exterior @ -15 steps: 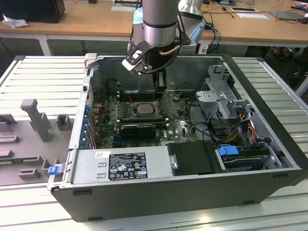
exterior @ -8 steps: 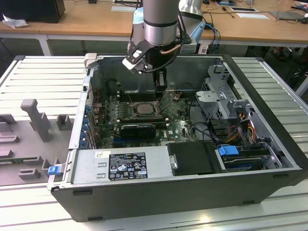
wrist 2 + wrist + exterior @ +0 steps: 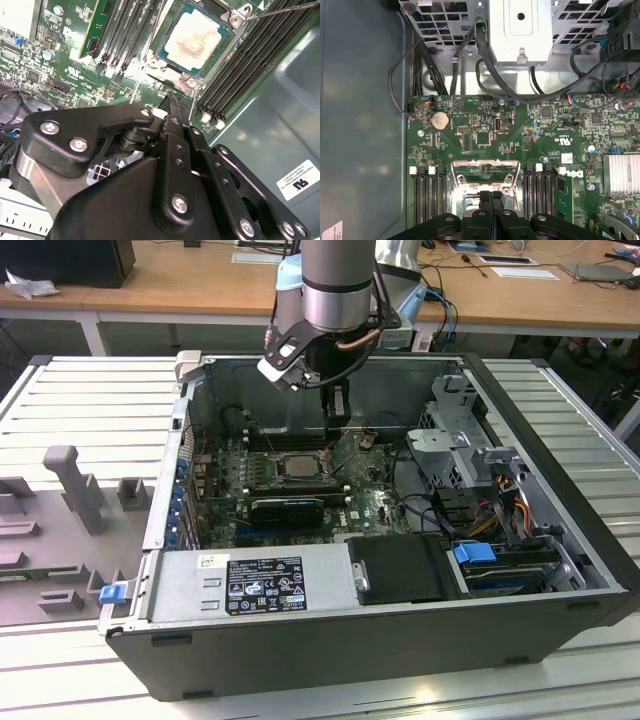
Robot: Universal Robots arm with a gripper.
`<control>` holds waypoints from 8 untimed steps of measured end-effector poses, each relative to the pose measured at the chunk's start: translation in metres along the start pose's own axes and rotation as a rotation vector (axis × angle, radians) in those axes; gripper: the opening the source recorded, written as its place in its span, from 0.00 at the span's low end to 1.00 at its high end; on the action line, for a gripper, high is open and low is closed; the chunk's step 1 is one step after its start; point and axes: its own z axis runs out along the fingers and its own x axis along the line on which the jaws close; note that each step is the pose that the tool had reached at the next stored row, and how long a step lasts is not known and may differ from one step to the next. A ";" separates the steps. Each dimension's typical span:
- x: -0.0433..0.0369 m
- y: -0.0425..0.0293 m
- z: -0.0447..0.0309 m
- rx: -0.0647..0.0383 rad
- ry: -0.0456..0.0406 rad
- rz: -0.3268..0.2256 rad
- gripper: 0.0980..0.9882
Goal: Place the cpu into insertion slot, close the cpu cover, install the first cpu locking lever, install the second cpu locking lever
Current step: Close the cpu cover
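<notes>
Your arm (image 3: 336,285) stands almost vertical in the exterior view, the wrist pointing straight down. Your hand (image 3: 338,408) hangs below it, aimed downward. In both wrist views its two black fingers (image 3: 485,201) lie pressed flat against each other, the tips meeting along one thin seam.

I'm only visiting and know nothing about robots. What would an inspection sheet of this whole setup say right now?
Surface: slatted metal table carrying an open computer case.
Job's things: chip sits in its socket; cover position unclear.
Clutter: grey fixtures on the table.
Grippers: gripper shut, apparently empty, above the socket.
Cables: black bundles beside the green board.
Surroundings: wooden desks behind.
</notes>
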 end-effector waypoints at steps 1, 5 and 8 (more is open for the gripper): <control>0.0001 0.0004 -0.0002 0.000 0.0001 0.000 0.01; 0.0010 0.0011 -0.0011 0.000 -0.0001 0.000 0.01; 0.0013 0.0017 -0.0020 0.000 0.0000 0.000 0.01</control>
